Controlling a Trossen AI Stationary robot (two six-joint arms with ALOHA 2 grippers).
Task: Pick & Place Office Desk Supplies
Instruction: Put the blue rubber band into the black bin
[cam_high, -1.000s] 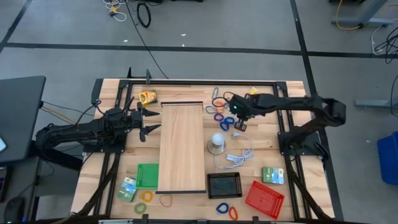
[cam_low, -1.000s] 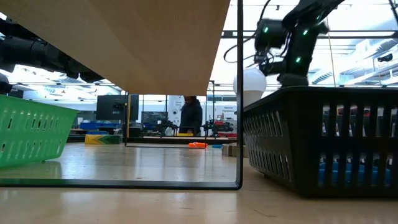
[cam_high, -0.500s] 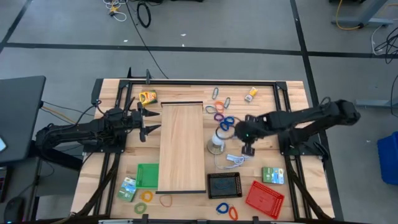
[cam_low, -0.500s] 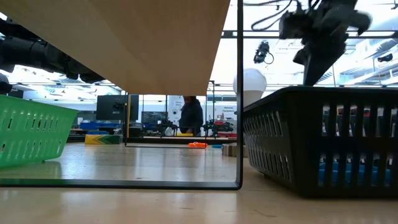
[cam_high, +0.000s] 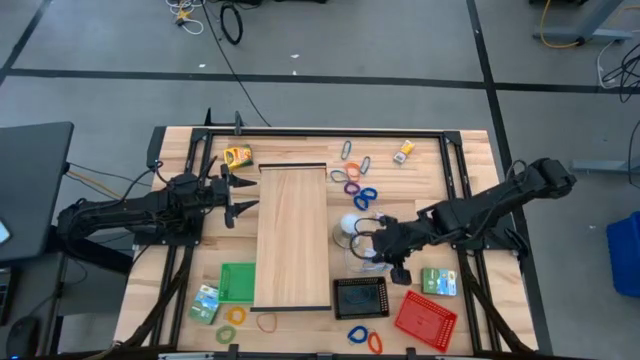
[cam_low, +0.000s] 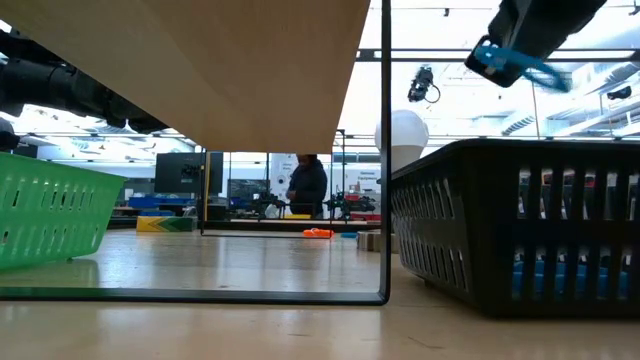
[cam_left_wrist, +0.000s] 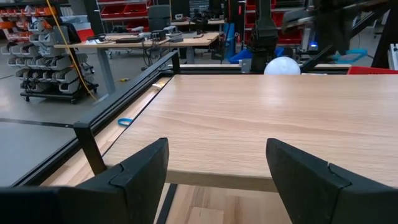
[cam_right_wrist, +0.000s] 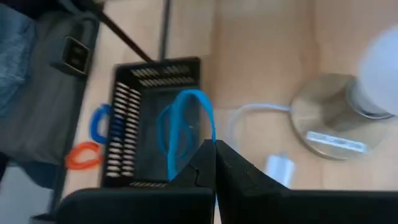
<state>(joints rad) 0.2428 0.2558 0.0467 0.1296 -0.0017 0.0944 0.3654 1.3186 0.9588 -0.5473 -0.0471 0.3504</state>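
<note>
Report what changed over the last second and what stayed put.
The right gripper swung from the rubber bands at the table's far side toward the near side, past the white lamp, and now holds a blue rubber band above the black mesh tray. The left gripper and wooden board stayed put.

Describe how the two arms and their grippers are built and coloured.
Both arms are dark, nearly black, jointed links. The left gripper ends in two flat, angular black fingers with chamfered tips. The right gripper has the same black fingers, meeting at a narrow seam. Black cables can be made out on both arms.
</note>
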